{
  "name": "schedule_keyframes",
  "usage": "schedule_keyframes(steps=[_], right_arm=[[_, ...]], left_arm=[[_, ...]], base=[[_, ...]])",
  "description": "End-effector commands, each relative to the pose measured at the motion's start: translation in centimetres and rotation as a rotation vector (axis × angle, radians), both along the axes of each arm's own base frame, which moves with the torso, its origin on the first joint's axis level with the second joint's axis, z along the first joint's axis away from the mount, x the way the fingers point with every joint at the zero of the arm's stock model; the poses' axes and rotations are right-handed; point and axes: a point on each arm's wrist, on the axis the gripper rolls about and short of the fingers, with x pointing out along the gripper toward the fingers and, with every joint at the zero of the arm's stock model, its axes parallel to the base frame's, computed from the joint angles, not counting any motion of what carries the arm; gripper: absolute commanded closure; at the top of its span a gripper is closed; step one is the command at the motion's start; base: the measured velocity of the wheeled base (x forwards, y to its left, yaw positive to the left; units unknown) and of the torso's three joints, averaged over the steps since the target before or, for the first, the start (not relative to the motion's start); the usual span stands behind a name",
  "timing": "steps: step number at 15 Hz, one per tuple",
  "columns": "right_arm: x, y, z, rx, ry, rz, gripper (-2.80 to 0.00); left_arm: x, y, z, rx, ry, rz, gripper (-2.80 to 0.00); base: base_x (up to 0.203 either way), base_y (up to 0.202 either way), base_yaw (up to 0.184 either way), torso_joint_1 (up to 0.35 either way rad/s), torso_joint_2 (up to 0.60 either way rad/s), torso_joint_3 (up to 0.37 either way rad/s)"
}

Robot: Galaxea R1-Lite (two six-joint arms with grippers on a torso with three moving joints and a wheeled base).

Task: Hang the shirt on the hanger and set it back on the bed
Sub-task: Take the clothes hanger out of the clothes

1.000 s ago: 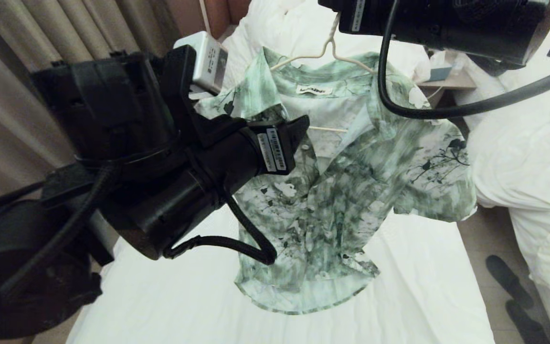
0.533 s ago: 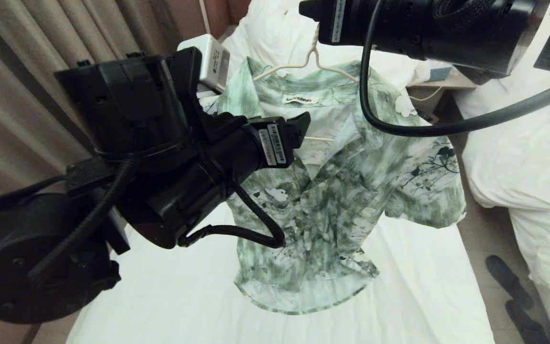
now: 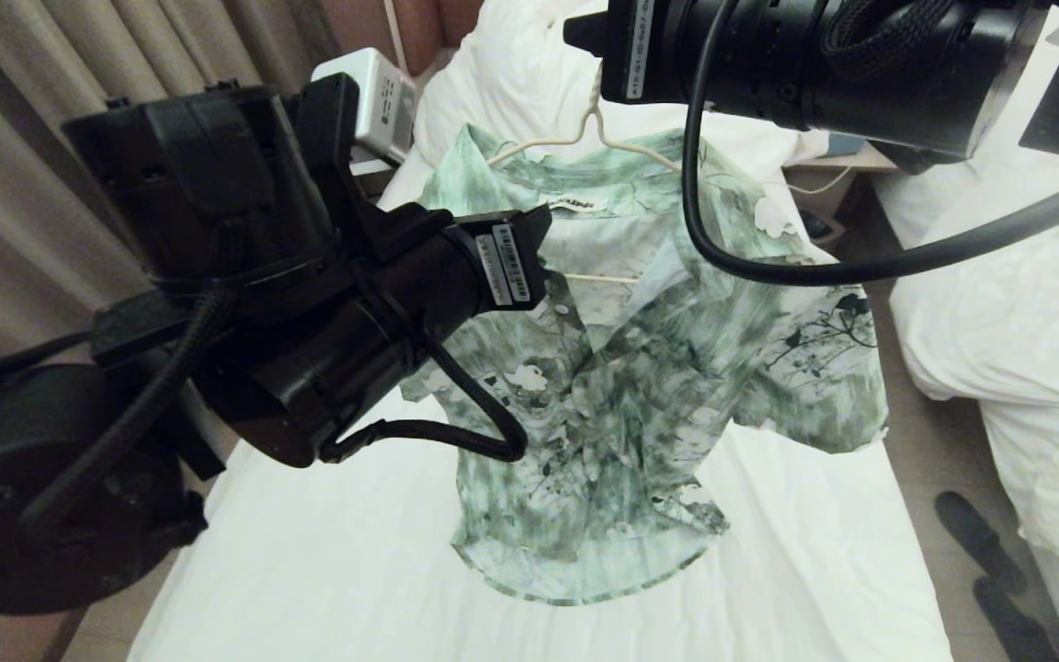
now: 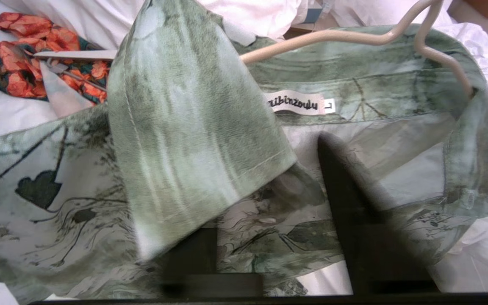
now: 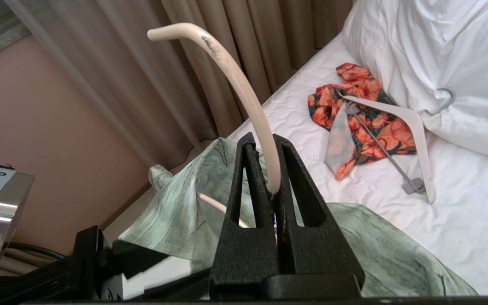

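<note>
The green-and-white shirt (image 3: 640, 368) hangs open-fronted on the cream wire hanger (image 3: 575, 138), its hem trailing on the bed (image 3: 355, 570). My right gripper (image 5: 264, 144) is shut on the hanger's hook (image 5: 235, 72) and holds it up above the pillow end. My left gripper (image 4: 269, 186) sits at the shirt's left shoulder, just below the collar label. Its jaws stand apart with nothing pinched between them. A flap of the shirt (image 4: 184, 127) drapes over one finger and hides its tip; the other finger (image 4: 345, 190) shows bare.
An orange floral garment (image 5: 362, 114) and a thick white hanger (image 5: 413, 123) lie on the sheet near the pillow (image 5: 439, 63). Curtains (image 3: 51, 138) run along the left. A second white bed (image 3: 1026, 322) stands to the right, with a nightstand (image 3: 842, 156) between.
The right gripper has carried the hanger and shirt a little leftwards. The left arm has drawn back to the left, and the shirt's left sleeve now hangs lower beside it.
</note>
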Motion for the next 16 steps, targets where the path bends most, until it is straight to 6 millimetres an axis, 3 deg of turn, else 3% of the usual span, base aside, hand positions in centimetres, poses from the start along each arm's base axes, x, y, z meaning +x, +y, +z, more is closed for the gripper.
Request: schedule_keyframes(steps=[1,5,12,16], right_arm=[[-0.1,-0.1,0.1,0.002,-0.002,-0.001,0.0],[-0.4,-0.7,0.6,0.015,-0.012,-0.018,0.0],[0.9,-4.5,0.9,0.013,-0.008,-0.135,0.0],[1.6,-5.0,0.8,0.006,-0.016,-0.164,0.0]], left_arm=[[0.0,0.3,0.2,-0.008,-0.007,0.007,0.0],[0.8,1.2,0.4,-0.008,-0.012,0.048,0.0],[5.5,8.9,2.7,0.007,-0.096,0.23,0.0],[7.0,10.5,1.7,0.138,-0.046,0.282,0.0]], base=[[0.0,0.0,0.0,0.0,0.0,0.0],[0.0,0.0,0.0,0.0,0.0,0.0],[0.0,0.0,0.0,0.0,0.0,0.0],[0.0,0.0,0.0,0.0,0.0,0.0]])
